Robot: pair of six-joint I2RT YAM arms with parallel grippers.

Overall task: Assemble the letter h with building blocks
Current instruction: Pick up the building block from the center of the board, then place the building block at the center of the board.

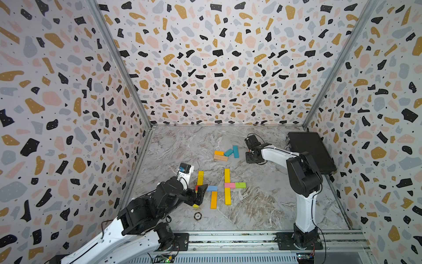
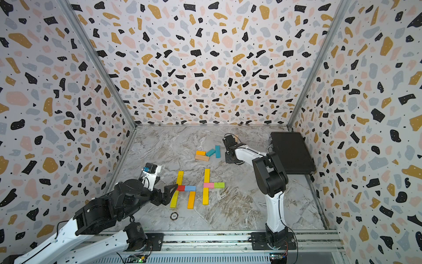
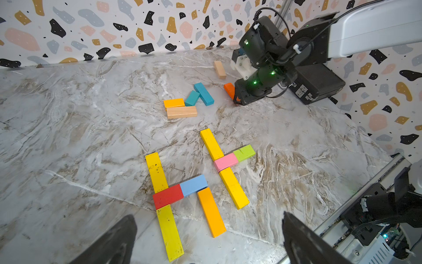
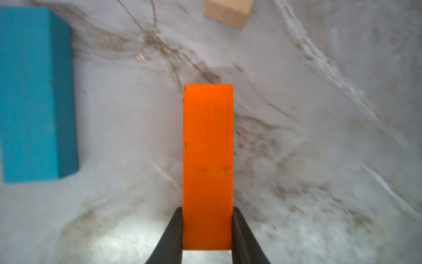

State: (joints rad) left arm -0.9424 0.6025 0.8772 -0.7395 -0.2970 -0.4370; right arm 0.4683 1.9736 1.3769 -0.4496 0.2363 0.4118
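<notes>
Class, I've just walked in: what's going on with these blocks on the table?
Two robot arms are laying flat blocks into letters on the table. One h looks complete. The second h beside it has no short leg below its green block. The right gripper is shut on an orange block near the spare pile, probably the missing leg. The left gripper is open by the complete h, holding nothing.
</notes>
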